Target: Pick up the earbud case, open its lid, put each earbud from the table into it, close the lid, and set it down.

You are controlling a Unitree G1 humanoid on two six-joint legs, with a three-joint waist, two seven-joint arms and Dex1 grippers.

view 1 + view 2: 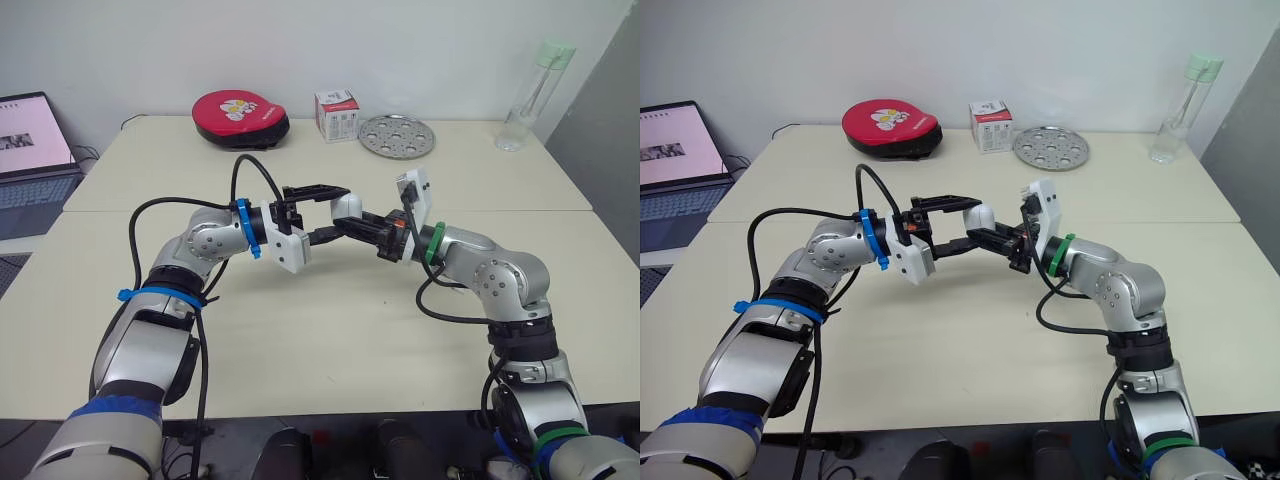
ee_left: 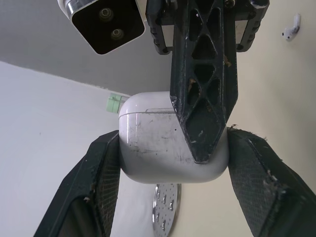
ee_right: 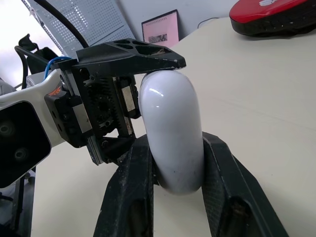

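White earbud case (image 2: 148,148) held in mid-air over the beige table (image 1: 330,340), between the two arms. Left gripper (image 2: 173,145) clamps its narrow sides, pads touching. Right gripper (image 3: 177,143) pinches the broad faces, with one finger (image 2: 202,98) lying across the front. Lid closed, seam line visible. One loose earbud (image 2: 291,28) lies on the table, well apart from the case.

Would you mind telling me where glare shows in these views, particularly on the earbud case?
Right wrist view: the earbud case carries bright glare streaks on its upper curve. Left wrist view: its face is evenly lit, without glare, and scuff marks show on it. Left eye view: the table is evenly lit, without bright spots.
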